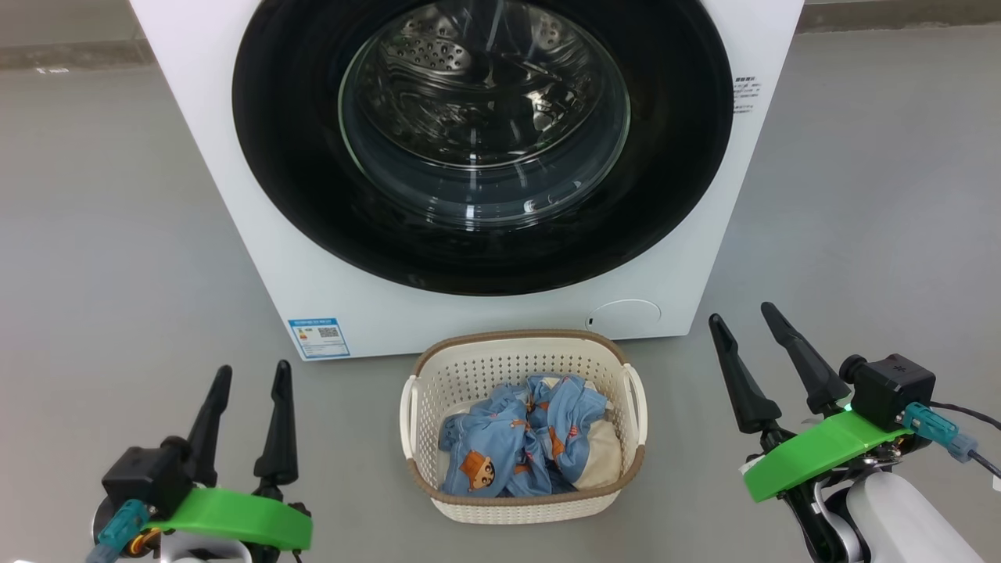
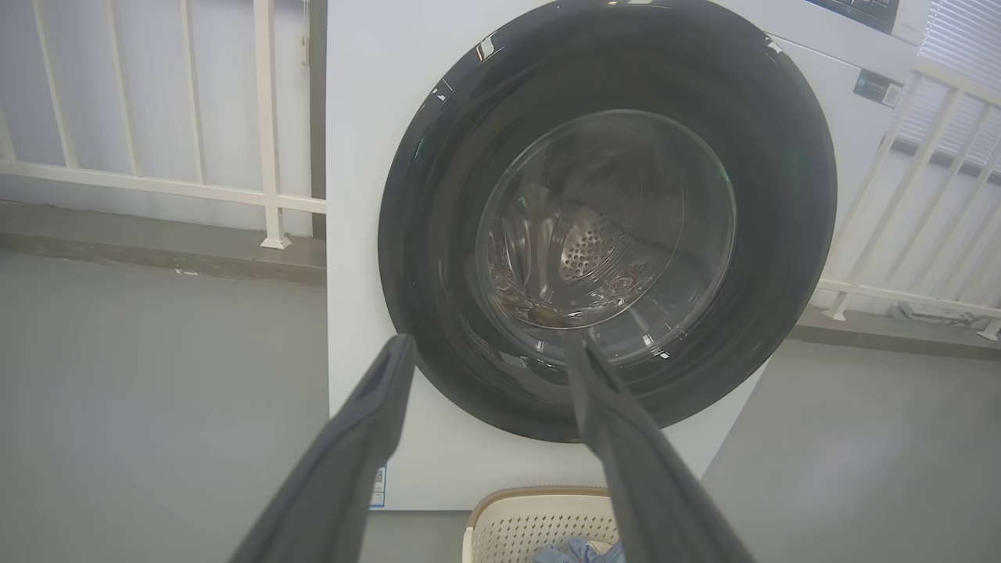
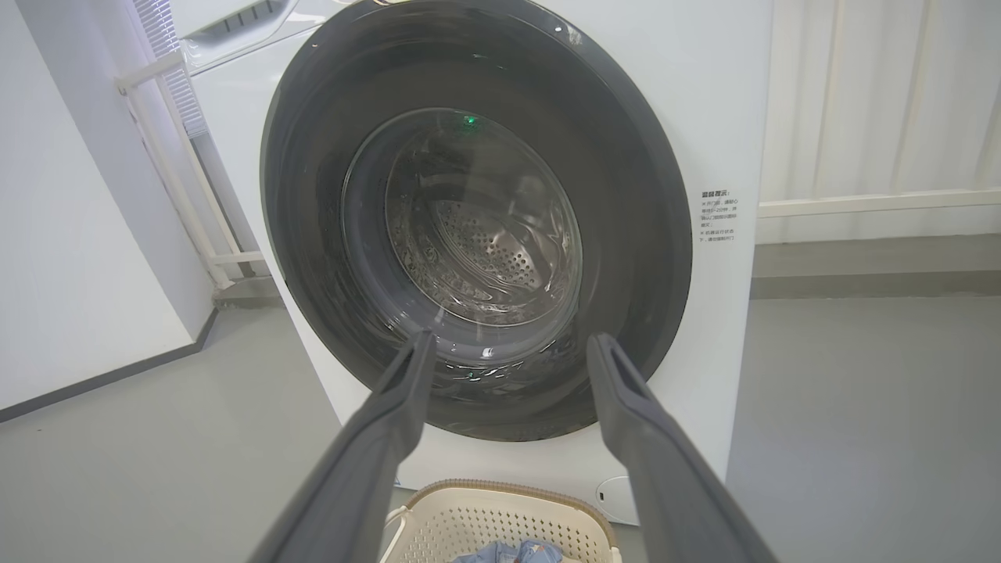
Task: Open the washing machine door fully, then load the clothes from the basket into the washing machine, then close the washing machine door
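Clothes (image 1: 522, 442) in basket (image 1: 520, 338) before closed washing machine door (image 1: 289, 141) — left gripper (image 1: 254, 366) and right gripper (image 1: 741, 311) (both empty) spread wide

floor (image 1: 117, 234): smooth matt grey, evenly lit, faint pale sheen in places.
kerb (image 2: 156, 250): low raised grey strip along the far edge of the floor.
railing (image 2: 266, 117): white, slim upright bars with a horizontal rail, posts standing on the kerb.
wall (image 3: 70, 234): plain white, to one side.
skirting (image 3: 109, 377): dark band where wall meets floor.
slatted panel (image 2: 958, 39): white horizontal slats, beyond the railing.
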### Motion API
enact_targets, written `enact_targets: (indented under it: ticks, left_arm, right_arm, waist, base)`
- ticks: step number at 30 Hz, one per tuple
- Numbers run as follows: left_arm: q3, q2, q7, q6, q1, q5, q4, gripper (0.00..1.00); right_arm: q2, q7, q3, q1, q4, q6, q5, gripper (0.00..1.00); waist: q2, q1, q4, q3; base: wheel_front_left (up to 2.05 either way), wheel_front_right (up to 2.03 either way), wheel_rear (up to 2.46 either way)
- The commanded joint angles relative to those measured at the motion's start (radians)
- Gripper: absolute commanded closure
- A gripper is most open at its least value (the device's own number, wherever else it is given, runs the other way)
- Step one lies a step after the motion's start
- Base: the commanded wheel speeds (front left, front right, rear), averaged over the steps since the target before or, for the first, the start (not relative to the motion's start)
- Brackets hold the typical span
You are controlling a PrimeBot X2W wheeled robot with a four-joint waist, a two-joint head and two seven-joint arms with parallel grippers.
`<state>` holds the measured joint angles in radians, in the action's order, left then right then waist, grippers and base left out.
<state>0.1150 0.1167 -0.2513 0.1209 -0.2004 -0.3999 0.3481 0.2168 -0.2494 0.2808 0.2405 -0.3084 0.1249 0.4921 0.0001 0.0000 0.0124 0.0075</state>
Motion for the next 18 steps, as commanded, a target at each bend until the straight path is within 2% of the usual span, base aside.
enact_targets:
  ticks: [1, 18]
  left_arm:
    - [-0.035, 0.016, -0.010, -0.001, -0.043, 0.005, -0.014, 0.00]
    - [-0.045, 0.010, -0.010, 0.003, -0.041, 0.010, -0.012, 0.00]
  right_arm:
    - [0.005, -0.012, 0.012, 0.032, 0.022, 0.006, -0.003, 0.00]
    - [0.004, -0.012, 0.010, 0.030, 0.023, 0.006, -0.001, 0.00]
  waist:
    - [-0.0001, 0.0000, 0.000, 0.001]
    - [-0.0001, 0.0000, 0.001, -0.001]
  base:
    - [0.00, 0.00, 0.00]
    - [0.00, 0.00, 0.00]
